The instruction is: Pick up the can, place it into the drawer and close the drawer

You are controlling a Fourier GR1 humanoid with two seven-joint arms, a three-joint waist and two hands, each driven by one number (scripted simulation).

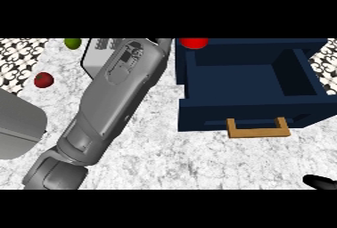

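Open navy drawer (253,87) at counter's right, left forearm (108,102) stretching past top edge, its fingers unseen, right hand (320,182) at corner, finger spread unclear.

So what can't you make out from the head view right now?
- Left hand: hidden past the top edge; only the forearm shows.
- Can: only partly visible; the red thing cut off by the top edge above the drawer.
- Right hand: cut off at the lower right corner, fingers unreadable.
- Drawer: open, but its left inside is hidden by its wall.
- Green thing: clipped by the top edge.
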